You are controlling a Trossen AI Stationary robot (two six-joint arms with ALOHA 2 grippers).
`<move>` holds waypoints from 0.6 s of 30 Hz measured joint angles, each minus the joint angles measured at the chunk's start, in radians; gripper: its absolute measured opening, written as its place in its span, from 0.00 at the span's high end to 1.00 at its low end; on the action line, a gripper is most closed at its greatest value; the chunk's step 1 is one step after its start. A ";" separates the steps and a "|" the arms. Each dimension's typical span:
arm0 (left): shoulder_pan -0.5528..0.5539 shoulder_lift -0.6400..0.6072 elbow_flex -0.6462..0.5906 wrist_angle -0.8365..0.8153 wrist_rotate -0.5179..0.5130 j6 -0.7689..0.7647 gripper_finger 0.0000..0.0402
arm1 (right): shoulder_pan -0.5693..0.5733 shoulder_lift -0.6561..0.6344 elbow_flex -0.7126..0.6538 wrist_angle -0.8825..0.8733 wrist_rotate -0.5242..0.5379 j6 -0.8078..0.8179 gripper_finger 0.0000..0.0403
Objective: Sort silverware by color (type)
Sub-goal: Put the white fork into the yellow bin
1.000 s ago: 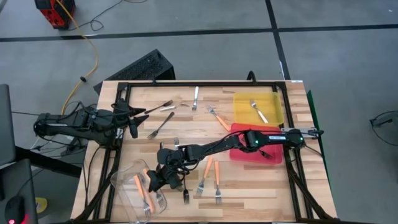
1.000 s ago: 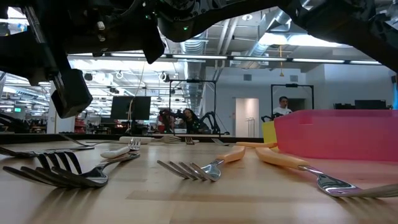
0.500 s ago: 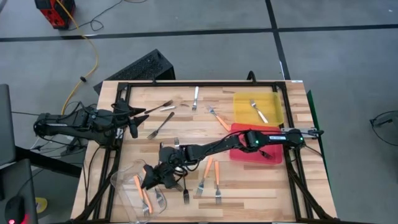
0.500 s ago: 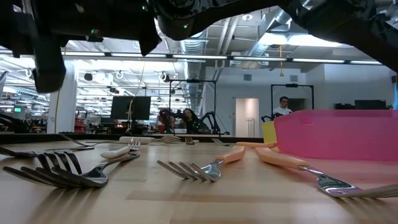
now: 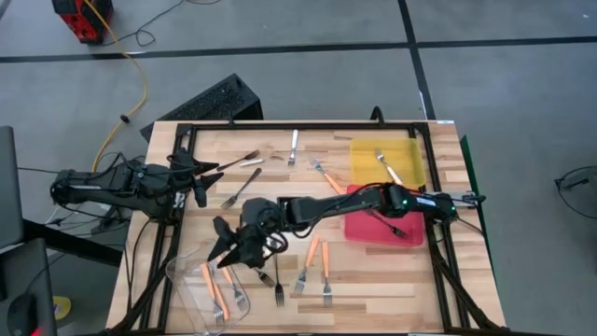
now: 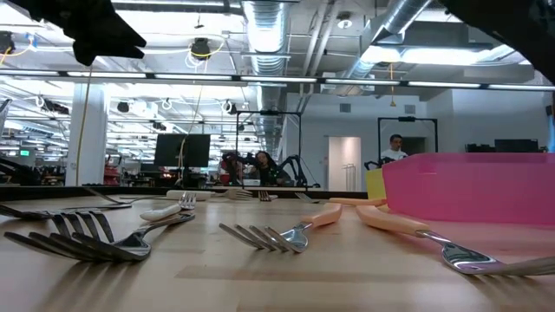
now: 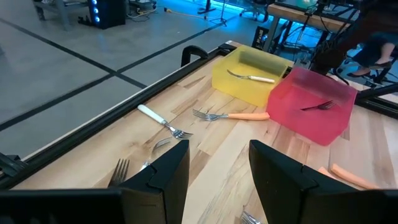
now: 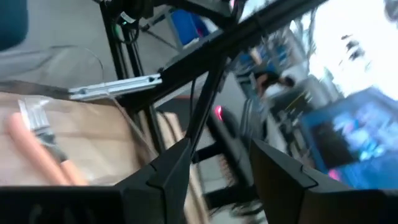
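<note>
The right gripper [image 5: 227,249] has lifted away from the clear plastic tub [image 5: 191,285] beneath it, fingers parted and empty, one orange-handled fork [image 5: 215,290] apparently delivered; left gripper [image 5: 207,174] idle, parted

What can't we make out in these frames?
- Clear tub, high view: the exact count of forks inside, blurred by its walls.
- Right pincer, high view: whether it holds a fork; too small and dark to tell.
- Red tray, low view: contents hidden behind its near wall.
- Right wrist view: motion blur; only two orange handles read.
</note>
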 joint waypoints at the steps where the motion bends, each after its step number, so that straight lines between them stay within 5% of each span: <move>1: 0.000 0.000 0.000 0.000 0.000 -0.003 0.62 | 0.000 -0.016 0.000 -0.027 0.012 0.035 0.53; 18: 0.000 0.000 0.000 -0.001 0.000 -0.003 0.62 | 0.004 -0.128 0.001 -0.489 0.285 0.456 0.56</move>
